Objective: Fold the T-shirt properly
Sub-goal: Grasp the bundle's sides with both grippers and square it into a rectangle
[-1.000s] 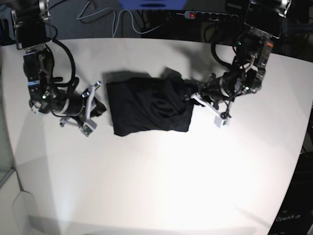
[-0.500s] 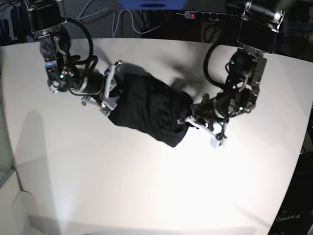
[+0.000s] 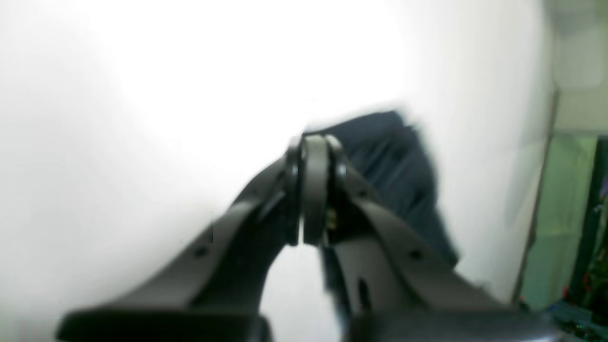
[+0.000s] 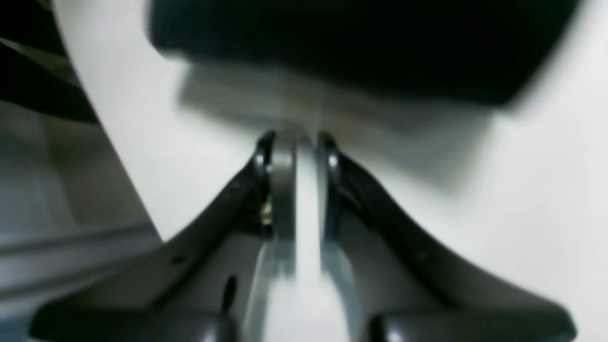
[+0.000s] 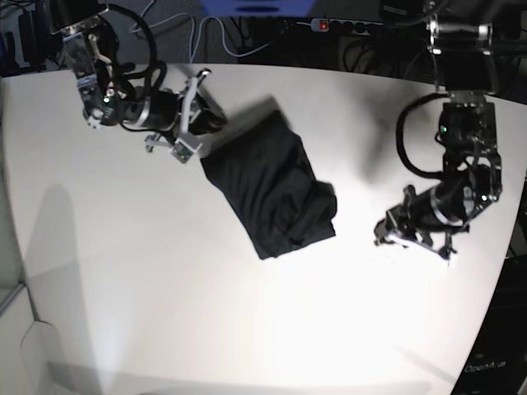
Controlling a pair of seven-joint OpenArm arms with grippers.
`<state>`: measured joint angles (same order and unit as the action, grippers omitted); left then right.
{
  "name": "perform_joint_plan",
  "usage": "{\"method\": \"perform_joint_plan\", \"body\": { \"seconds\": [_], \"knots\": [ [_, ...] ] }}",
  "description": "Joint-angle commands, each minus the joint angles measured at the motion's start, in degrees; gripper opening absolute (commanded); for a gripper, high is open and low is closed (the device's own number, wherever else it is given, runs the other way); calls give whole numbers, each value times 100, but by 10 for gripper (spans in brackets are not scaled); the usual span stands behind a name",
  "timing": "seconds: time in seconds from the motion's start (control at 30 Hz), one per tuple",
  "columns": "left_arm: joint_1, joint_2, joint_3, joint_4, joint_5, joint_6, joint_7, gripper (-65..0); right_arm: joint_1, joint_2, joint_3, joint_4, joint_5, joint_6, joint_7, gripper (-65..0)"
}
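The black T-shirt [image 5: 272, 189] lies as a folded bundle set diagonally on the white table [image 5: 165, 313]. In the base view my right gripper [image 5: 207, 123] is at the bundle's upper left edge. In the right wrist view the right gripper [image 4: 295, 142] shows a narrow gap with only table in it, and the T-shirt [image 4: 342, 42] lies a little ahead. My left gripper [image 5: 381, 234] hovers to the right of the bundle, apart from it. In the left wrist view the left gripper [image 3: 313, 142] is shut on nothing, with the T-shirt [image 3: 399, 166] beyond its tips.
A power strip [image 5: 354, 25] and cables [image 5: 189, 37] lie behind the table's far edge. The table's curved right edge [image 5: 506, 247] runs just past my left arm. A greenish panel [image 3: 560, 213] shows beyond the table in the left wrist view.
The T-shirt has turned and slid into a diagonal lie. My left gripper has moved off it, still shut, and pulled away to the right. My right arm swung up to its upper left edge.
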<state>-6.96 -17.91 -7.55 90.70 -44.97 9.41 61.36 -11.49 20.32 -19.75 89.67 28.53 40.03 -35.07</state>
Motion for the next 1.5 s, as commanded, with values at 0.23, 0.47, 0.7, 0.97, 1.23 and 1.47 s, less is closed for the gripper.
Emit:
{"method": "perform_joint_plan", "body": {
  "seconds": [0.23,0.47,0.7,0.97,1.23,1.47],
  "knots": [
    [709,11,531,-54,-52,-22,-725,-639,265,522,634,163,-1,-3,30,-583],
    [674,160,1331,-300,-52,13,-1033,-639,898,742,608,154,-1,-3,4,-583],
    [129,415,1375,-1461,-52,-13,-1270,-639,1030,707,599,145,-1,-3,-5,-583],
    [-398,521,1920,-1927,-52,-13,-1640,-639,1039,276,71,-83,-1,-3,-5,-583],
    [-1128,697,1920,-2524,-52,-22,-1877,-639,713,-49,-192,-145,-1,-3,39,-583],
    [-1612,644,1894,-2340,-88,-22,-1842,-639,494,-49,-456,-145,-1,-3,74,-583]
  ]
}}
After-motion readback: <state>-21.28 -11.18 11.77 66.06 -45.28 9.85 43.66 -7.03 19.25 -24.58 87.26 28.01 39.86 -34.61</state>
